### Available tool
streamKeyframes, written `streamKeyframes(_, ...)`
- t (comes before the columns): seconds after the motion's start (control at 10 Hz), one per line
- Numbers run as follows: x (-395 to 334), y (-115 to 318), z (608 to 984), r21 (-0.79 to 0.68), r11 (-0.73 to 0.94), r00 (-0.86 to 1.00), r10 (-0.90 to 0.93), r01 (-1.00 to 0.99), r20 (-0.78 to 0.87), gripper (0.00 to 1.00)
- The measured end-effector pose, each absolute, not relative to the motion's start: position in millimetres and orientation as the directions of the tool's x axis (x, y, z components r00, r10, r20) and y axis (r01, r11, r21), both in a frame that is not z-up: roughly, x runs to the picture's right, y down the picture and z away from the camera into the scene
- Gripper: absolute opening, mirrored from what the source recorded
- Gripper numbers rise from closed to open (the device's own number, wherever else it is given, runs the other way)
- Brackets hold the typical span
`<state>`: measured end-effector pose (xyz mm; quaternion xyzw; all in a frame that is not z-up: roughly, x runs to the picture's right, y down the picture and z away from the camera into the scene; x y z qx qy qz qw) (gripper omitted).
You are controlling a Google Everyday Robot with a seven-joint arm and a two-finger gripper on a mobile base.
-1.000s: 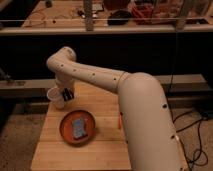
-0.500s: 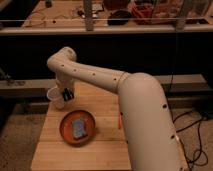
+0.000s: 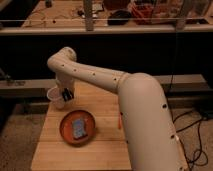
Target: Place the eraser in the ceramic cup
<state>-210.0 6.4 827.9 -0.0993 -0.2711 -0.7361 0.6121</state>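
End effector (image 3: pixel 67 93): hanging at the cup's rim, on its side away from the worktop edge; open or closed, I cannot tell.
Cup (image 3: pixel 54 98): standing upright at the worktop's (image 3: pixel 107 150) far left corner.
Eraser: not showing anywhere for certain.

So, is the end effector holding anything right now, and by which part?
Cannot tell: the end effector is at the rim of the ceramic cup, any hold hidden.

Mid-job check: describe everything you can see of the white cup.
The cup is small, plain white, ceramic-looking, round-rimmed and tapering downward. It appears upright near the far corner of the wooden table, on the picture's left, apart from the orange plate. The hand is right beside its rim; contact can't be judged.
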Motion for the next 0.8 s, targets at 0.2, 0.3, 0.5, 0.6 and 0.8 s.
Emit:
streamKeyframes(0.2, -210.1, 6.4, 828.5, 0.281, -0.105, -0.234, -0.847, 0.954, 0.478, 0.12)
streamKeyframes(0.3, -210.2, 6.2, 828.5, 0.283, -0.105, -0.235, -0.847, 0.953, 0.477, 0.12)
streamKeyframes(0.5, -210.6, 6.4, 828.9, 0.287, -0.105, -0.237, -0.846, 0.952, 0.477, 0.12)
streamKeyframes(0.6, -211.1, 6.2, 828.8, 0.289, -0.106, -0.239, -0.846, 0.951, 0.477, 0.13)
streamKeyframes(0.8, -211.3, 6.2, 829.4, 0.294, -0.106, -0.242, -0.845, 0.95, 0.476, 0.18)
